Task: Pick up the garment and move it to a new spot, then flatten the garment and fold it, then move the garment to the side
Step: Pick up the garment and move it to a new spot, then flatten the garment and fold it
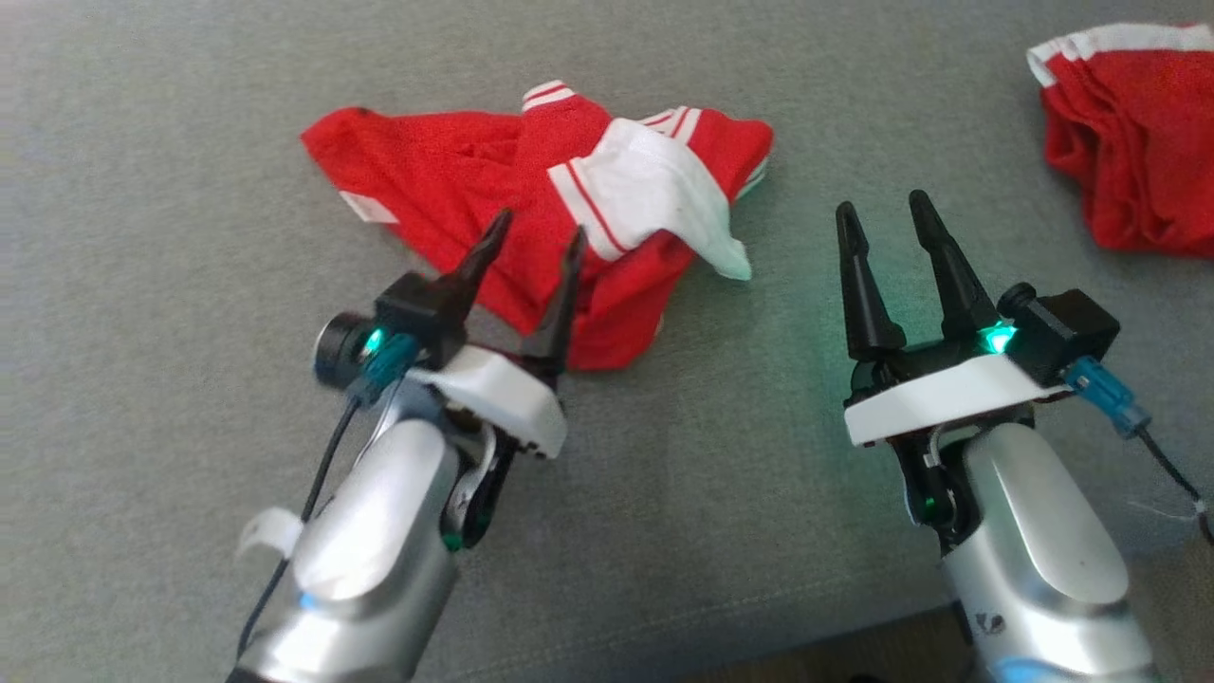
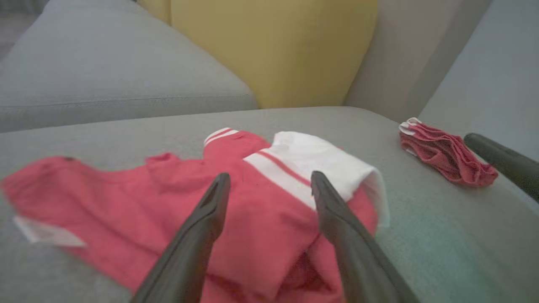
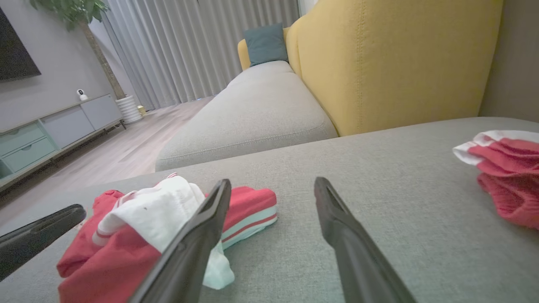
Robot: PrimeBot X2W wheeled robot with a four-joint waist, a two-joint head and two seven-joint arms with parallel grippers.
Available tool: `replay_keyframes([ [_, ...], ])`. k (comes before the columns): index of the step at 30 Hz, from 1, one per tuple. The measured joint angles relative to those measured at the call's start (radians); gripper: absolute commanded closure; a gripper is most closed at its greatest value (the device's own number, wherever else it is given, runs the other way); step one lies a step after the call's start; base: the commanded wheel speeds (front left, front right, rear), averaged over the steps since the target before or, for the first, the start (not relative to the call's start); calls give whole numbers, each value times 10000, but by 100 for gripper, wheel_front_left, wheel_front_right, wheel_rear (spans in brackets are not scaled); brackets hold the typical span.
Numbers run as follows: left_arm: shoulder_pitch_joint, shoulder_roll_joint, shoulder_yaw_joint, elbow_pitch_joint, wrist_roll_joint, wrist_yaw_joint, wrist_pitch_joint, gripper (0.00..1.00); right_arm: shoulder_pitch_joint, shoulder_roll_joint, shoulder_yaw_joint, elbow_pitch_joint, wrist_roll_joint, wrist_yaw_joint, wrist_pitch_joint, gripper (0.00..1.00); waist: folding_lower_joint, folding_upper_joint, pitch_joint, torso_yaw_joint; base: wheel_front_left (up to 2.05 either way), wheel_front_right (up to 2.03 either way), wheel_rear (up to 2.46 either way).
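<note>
Jaws over gry sofa [image 1: 683, 531], ylw backrest [image 3: 400, 63]

- Second crumpled red-and-white cloth [image 1: 1133, 142]: lies on the grey sofa seat [image 1: 142, 142], out to the right of the right gripper [image 1: 881, 204], well apart.
- Yellow back cushion [image 3: 391, 54]: ahead of that gripper.
- Teal pillow [image 3: 265, 44], grey curtains [image 3: 189, 42]: far ahead, leftward.

Two red garments are counted on the sofa seat [image 1: 142, 379]: crumpled garment [image 1: 446, 180], bunched garment [image 1: 1138, 161]. Two grippers are recorded above it: left gripper [image 1: 540, 225], right gripper [image 1: 881, 203]. One yellow backrest [image 2: 269, 50] is noted behind it.
</note>
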Motion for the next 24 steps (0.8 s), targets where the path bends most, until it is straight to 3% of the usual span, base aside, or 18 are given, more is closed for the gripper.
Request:
replay_keyframes([
  [13,2793,38,2640,-1319,261,435,0,0,266,10,163,1271,-339,0,2,0,0,0,-740,1174,0,0,0],
  [24,3638,56,2826,-1511,259,378,0,0,346,25,-627,2819,-972,0,2,0,0,0,-1037,2190,0,0,0],
])
